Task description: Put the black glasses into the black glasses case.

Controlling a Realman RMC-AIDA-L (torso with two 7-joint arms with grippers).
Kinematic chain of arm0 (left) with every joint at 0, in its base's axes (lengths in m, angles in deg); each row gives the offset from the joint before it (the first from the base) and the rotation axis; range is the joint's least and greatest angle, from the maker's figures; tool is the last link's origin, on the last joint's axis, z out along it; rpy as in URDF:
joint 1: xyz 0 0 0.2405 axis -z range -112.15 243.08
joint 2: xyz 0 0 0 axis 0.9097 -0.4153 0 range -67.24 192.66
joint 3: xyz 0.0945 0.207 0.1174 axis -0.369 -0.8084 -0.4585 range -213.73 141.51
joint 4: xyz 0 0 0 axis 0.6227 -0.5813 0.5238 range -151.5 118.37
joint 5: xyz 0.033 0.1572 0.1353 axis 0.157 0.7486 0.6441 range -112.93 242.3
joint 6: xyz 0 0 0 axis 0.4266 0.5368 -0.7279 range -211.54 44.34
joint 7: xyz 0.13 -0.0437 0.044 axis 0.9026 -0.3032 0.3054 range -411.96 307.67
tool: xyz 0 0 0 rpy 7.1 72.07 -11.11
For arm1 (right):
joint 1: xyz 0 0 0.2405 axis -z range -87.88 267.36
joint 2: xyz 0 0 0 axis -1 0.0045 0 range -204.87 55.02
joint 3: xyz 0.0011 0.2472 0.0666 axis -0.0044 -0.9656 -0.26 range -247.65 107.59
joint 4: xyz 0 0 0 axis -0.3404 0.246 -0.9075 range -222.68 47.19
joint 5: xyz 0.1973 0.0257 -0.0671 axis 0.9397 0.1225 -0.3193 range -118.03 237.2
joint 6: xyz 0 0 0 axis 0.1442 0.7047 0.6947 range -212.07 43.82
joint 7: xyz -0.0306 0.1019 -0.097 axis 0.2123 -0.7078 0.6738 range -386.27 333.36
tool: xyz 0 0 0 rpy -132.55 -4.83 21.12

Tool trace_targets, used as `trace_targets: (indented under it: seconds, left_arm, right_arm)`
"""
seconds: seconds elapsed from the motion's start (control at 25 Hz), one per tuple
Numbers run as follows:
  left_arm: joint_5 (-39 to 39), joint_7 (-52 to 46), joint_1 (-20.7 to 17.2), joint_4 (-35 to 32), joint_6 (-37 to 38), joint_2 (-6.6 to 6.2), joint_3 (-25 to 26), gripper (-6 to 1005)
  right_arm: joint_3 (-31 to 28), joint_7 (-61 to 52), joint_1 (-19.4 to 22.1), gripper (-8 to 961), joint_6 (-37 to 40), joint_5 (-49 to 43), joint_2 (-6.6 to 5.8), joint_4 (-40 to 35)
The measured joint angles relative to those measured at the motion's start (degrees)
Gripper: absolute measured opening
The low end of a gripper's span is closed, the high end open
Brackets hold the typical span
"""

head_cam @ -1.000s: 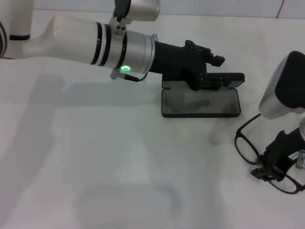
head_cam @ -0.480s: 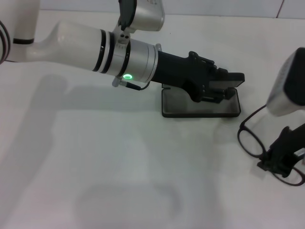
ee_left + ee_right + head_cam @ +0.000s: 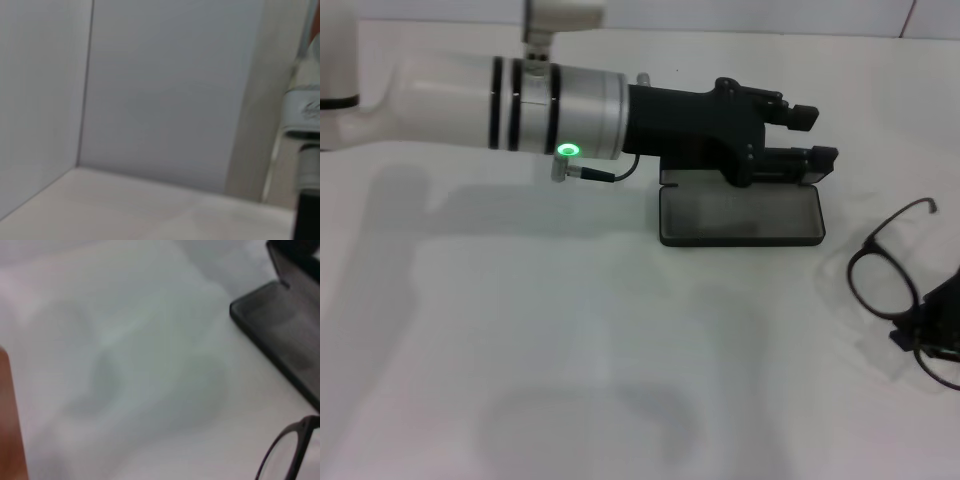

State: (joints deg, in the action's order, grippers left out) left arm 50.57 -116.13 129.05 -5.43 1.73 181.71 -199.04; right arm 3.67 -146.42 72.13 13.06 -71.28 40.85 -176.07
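Note:
The black glasses case [image 3: 740, 214] lies open in the middle of the table, grey lining up, its lid upright behind it. My left gripper [image 3: 806, 136] reaches across from the left and hovers over the case's far edge by the lid, its fingers [image 3: 798, 113] spread apart and holding nothing. The black glasses [image 3: 882, 282] are at the right edge, tilted, one temple arm pointing up. My right gripper [image 3: 932, 328] is shut on their frame and mostly out of view. The right wrist view shows one rim of the glasses [image 3: 283, 452] and a corner of the case [image 3: 280, 335].
The white table [image 3: 570, 350] is bare at the front and left. A wall [image 3: 165, 90] rises behind the table in the left wrist view. A brown edge [image 3: 7, 415] shows at the side of the right wrist view.
My right gripper has carried the glasses to the right and tilted them up. My left gripper has lifted slightly and shifted right along the case's lid.

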Motion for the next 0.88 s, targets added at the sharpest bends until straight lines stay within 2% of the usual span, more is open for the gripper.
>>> trace_targets:
  seconds: [0.24,0.48,0.64,0.72,0.76,0.8,0.88]
  left_arm:
    - [-5.4,-0.2,-2.4,0.3,8.3,-0.85,0.0,540]
    - [-8.5,-2.3,-3.4,0.3,9.3,-1.45,0.0,543]
    - [-8.4,-4.1,-3.1,0.3,9.3,-1.49,0.0,543]
    - [-8.0,-6.4,-2.4,0.3,9.4,-1.38,0.0,542]
    - [-7.9,-6.9,-2.2,0.3,9.4,-1.31,0.0,542]
    - [-7.9,-7.5,-2.0,0.2,9.8,-1.25,0.0,542]
    - [-7.6,-8.2,-1.6,0.1,10.8,-1.23,-0.1,542]
  right_arm:
    - [-9.1,19.0,3.2,97,1.3,11.0,0.06,7.7]
    - [-16.2,36.4,4.1,96,2.6,19.1,-0.14,17.9]
    - [-18.8,48.5,5.3,96,5.7,25.5,-0.21,23.0]
    - [-19.3,55.2,5.6,96,6.1,28.3,-0.22,26.7]
    - [-19.5,61.7,5.5,96,6.1,30.4,-0.21,31.0]
    - [-19.5,61.7,5.5,96,6.1,30.4,-0.21,31.0]
    - [-19.6,69.2,5.3,96,6.2,32.2,-0.21,36.0]
